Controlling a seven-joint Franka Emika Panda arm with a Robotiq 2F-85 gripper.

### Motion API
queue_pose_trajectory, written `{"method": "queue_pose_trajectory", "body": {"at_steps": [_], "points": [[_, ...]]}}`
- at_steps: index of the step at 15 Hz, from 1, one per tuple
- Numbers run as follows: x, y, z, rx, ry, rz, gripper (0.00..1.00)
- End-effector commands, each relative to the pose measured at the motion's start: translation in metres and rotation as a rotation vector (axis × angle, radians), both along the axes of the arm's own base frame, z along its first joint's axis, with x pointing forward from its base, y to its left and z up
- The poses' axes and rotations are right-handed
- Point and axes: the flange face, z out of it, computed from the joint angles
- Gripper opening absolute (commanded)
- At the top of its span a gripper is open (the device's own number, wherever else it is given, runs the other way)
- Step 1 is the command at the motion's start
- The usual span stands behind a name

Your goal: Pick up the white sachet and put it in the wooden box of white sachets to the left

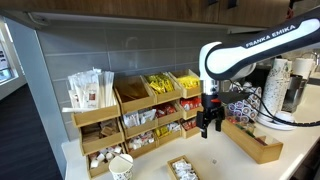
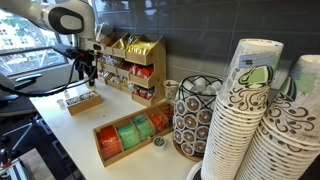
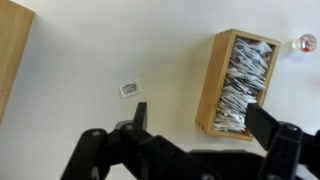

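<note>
White desk (image 3: 80, 50) carries every item and shows in both exterior views and the wrist view. White seven-joint robot arm (image 1: 250, 52), lettered FRANKA EMIKA, reaches over the desk with its black wrist pointing downward.

Tall tiered light-wood organizer (image 1: 128, 112) stands against the grey wall and holds yellow, red and white packets in its compartments. Stacks of patterned paper cups (image 2: 255, 120) fill the near edge of an exterior view, beside a round wire holder of pods (image 2: 192, 118). Long wooden tray (image 2: 128, 137) lies on the desk with green, orange and red packets in separate compartments.

Small, low, light-wood box of white sachets (image 3: 237, 82) rests flat on the desk, packed with white packets. In an exterior view this box (image 2: 82, 100) sits just below and near the wrist.

Black fingers (image 3: 138, 115) are spread wide apart with nothing between them, above the desk and not touching any item. One fingertip lies near the lower end of the box in the wrist view.

Single white rectangular sachet (image 3: 129, 89) lies flat on bare desk, apart from the box, just beyond the tip of the other finger.
</note>
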Motion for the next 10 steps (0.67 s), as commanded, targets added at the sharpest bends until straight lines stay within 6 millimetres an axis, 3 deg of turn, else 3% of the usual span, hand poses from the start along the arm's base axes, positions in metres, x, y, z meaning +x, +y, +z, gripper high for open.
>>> {"method": "queue_pose_trajectory", "body": {"at_steps": [1, 5, 6, 10], "points": [[-0.011, -0.017, -0.042, -0.002, 0.007, 0.141, 1.00], [-0.014, -0.032, -0.080, 0.036, -0.053, 0.183, 1.00], [-0.009, -0.025, -0.065, 0.020, -0.032, 0.173, 1.00], [-0.012, -0.030, -0.078, 0.021, -0.040, 0.177, 1.00]]}}
